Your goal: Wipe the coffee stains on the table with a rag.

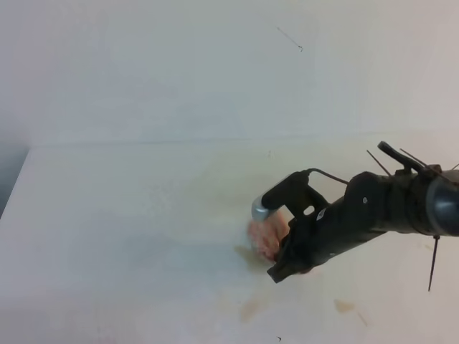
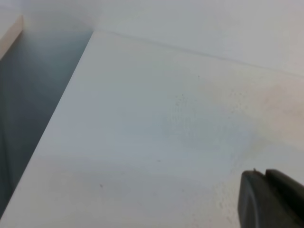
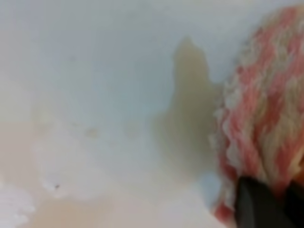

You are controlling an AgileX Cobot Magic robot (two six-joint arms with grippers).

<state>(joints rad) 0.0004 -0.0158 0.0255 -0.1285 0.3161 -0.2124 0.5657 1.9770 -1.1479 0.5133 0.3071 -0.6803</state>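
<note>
My right gripper [image 1: 281,251] is shut on the pink-and-white striped rag [image 1: 264,236], pressing it onto the white table [image 1: 107,215] right of centre. In the right wrist view the rag [image 3: 266,109] fills the right side, with a dark fingertip [image 3: 261,204] below it. A tan coffee stain [image 3: 187,109] lies just left of the rag and touches its edge. More coffee stains [image 1: 249,309] sit nearer the front edge, one of them [image 1: 344,306] further right. The left gripper shows only as dark fingertips [image 2: 268,199] above bare table [image 2: 142,142].
The table's left edge [image 2: 57,109] drops to a dark grey floor. A white wall [image 1: 215,64] rises behind the table's far edge. A faint tan smear [image 3: 71,209] spreads across the surface left of the stain.
</note>
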